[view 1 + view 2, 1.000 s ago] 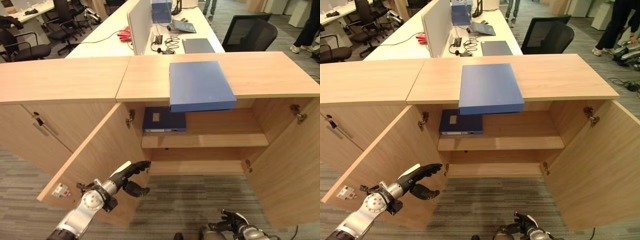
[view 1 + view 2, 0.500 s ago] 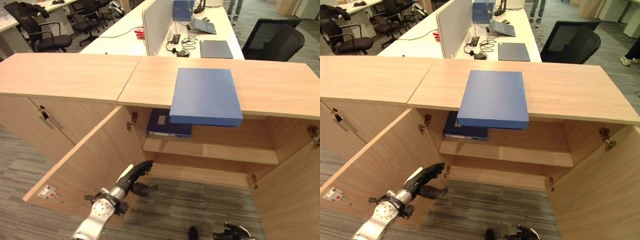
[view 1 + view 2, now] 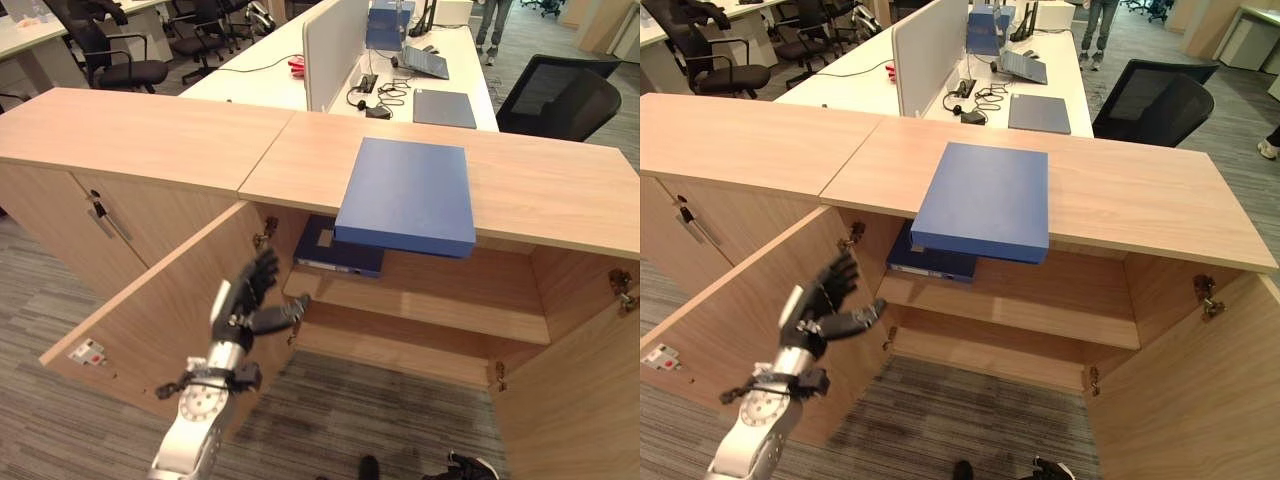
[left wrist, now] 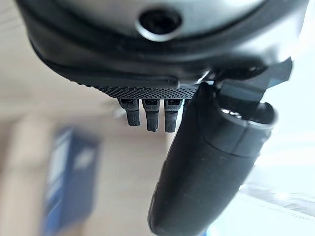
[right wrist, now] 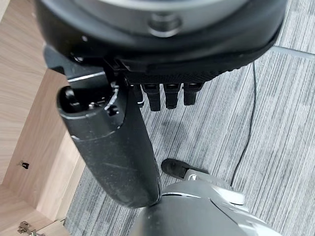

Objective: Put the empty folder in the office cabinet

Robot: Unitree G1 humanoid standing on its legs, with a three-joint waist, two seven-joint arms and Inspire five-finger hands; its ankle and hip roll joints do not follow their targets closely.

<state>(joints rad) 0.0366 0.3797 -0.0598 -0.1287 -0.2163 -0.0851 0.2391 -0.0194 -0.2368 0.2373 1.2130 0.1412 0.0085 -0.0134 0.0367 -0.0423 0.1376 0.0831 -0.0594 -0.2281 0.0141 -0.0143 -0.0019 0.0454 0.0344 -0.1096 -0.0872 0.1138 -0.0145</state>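
While the folder (image 3: 408,196) lies flat on the cabinet top (image 3: 140,135), its near edge overhanging the open compartment, the left hand (image 3: 248,297) has risen from low by the open door (image 3: 150,320) to shelf (image 3: 420,297) height — fingers spread, holding nothing. A second folder (image 3: 335,255) sits on that shelf. The right hand (image 5: 167,93) hangs low over the carpet, fingers relaxed. My reading: the reach for the folder has begun, the grasp not yet.
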